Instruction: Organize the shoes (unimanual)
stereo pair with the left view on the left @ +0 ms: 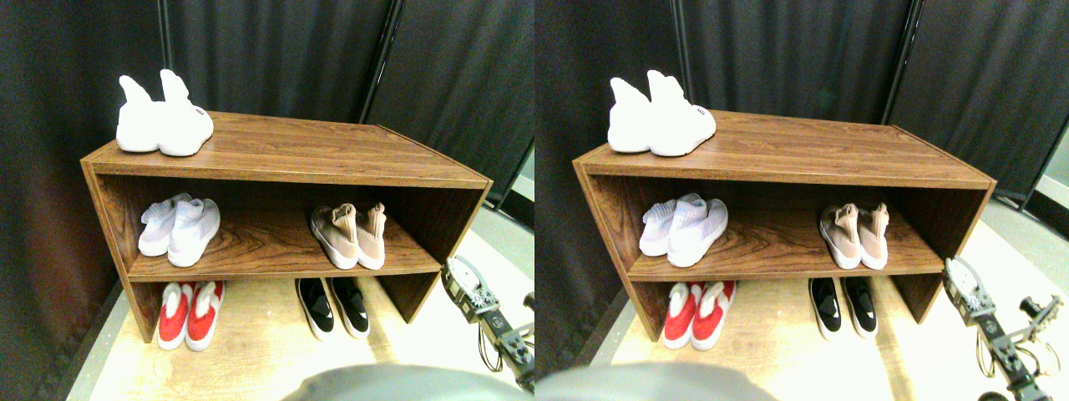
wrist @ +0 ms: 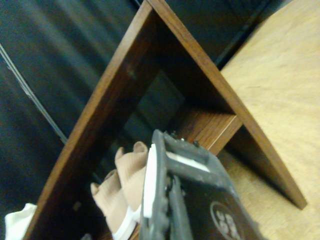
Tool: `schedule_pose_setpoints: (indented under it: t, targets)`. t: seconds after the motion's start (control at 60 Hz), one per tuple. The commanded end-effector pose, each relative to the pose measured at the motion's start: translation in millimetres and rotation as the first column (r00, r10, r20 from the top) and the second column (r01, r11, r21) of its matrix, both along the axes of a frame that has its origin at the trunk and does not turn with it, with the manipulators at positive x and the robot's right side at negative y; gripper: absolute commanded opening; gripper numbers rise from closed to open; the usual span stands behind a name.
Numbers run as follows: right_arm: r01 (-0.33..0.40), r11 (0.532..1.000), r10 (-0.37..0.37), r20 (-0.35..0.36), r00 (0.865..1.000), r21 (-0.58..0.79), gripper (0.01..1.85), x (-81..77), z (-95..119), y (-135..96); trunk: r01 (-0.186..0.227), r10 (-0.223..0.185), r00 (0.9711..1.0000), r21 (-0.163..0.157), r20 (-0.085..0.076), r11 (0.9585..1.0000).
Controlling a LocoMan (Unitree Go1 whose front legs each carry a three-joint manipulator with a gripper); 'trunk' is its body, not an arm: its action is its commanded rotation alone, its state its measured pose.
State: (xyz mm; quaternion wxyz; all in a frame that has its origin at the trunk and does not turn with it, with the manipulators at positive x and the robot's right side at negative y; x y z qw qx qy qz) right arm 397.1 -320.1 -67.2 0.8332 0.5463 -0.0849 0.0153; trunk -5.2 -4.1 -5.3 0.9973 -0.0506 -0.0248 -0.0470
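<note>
Beige shoes (stereo pair with the left view on the left: pixel 351 236) on middle shelf, frame centre | black shoes (stereo pair with the left view on the left: pixel 334 307) on floor below them | right gripper (stereo pair with the left view on the left: pixel 464 286) at lower right, beside shelf's (stereo pair with the left view on the left: pixel 276 154) end, touching nothing

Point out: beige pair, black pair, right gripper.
beige pair (stereo pair with the left view on the left: pixel 349 236), stereo pair view, on the left shoe's knit upper.
black pair (stereo pair with the left view on the left: pixel 334 307), stereo pair view, on the left shoe's inner edge.
right gripper (stereo pair with the left view on the left: pixel 464 286), stereo pair view, on the jaw frame.

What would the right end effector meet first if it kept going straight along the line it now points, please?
Probably the beige-tan knit shoes on the brown wooden rack's middle shelf: in the wrist view they sit just ahead of the right end effector, though depth is unclear.
</note>
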Motion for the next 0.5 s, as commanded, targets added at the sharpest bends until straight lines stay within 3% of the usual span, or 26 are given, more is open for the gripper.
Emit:
schedule_pose_setpoints:
  t: [0.017,0.267,0.5]
  targets:
    - [-0.024,1.000,0.024,0.052,0.998,-0.008,0.06,-5.1,6.9,6.1,-0.007,0.007,0.9988,-0.011,-0.049,0.9999]
    - [-0.056,0.998,0.056,0.009,0.998,0.025,0.06,-14.5,-18.5,13.2,-0.007,0.007,0.9954,-0.002,-0.096,1.0000]
    - [-0.050,0.994,0.057,-0.067,0.996,0.098,0.06,-10.7,-50.9,17.7,-0.011,0.011,0.9926,-0.004,-0.121,0.9999]
